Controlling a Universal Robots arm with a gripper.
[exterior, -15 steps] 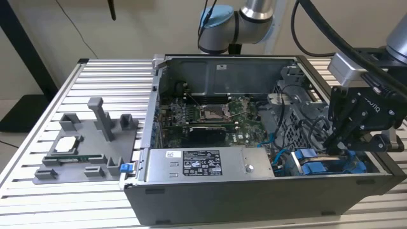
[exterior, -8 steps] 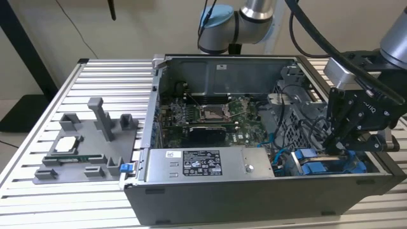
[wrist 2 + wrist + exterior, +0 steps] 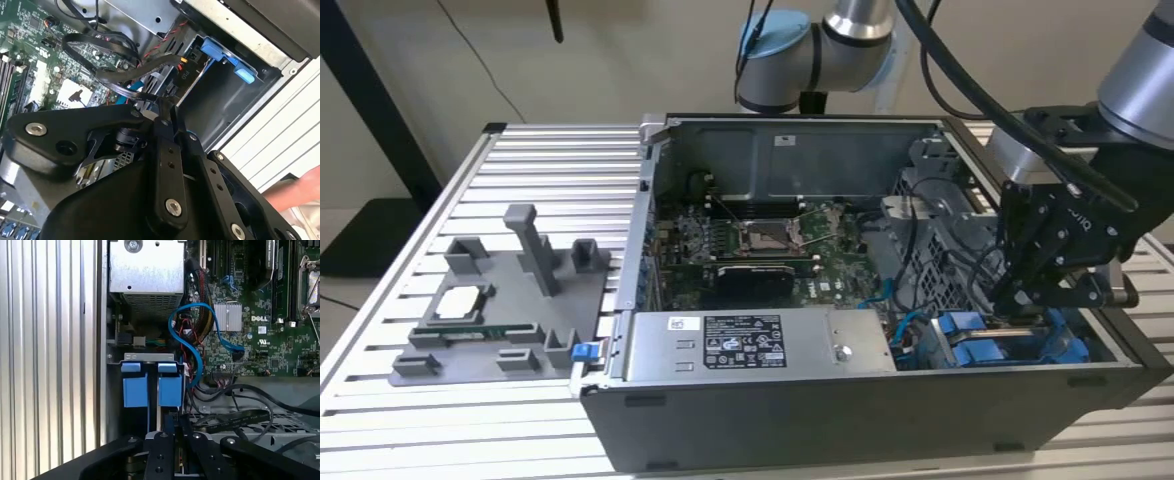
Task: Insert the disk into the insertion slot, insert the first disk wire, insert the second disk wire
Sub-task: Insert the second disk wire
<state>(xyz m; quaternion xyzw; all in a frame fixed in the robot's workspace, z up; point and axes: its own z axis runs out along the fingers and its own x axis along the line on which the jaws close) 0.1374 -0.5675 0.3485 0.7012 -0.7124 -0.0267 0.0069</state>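
The disk (image 3: 135, 387) stands in the insertion slot at the case's corner, two bright blue frame tabs showing under a grey metal edge; in the exterior view it is the blue part (image 3: 961, 335) beside the power supply. My gripper (image 3: 1021, 300) is low in the drive bay just behind it. In both wrist views the fingers (image 3: 167, 440) are drawn together. A black flat wire (image 3: 235, 417) and a blue wire (image 3: 132, 92) both run up to the fingertips (image 3: 162, 107). Which wire is pinched is hidden.
The blue other end of the same drive bay (image 3: 1067, 350) sits at the exterior view's right of the gripper. The open case (image 3: 854, 410) holds the motherboard (image 3: 761, 240) and power supply (image 3: 761, 345). A grey fixture (image 3: 507, 320) lies on the slatted table. A hand (image 3: 305, 190) is beside the case.
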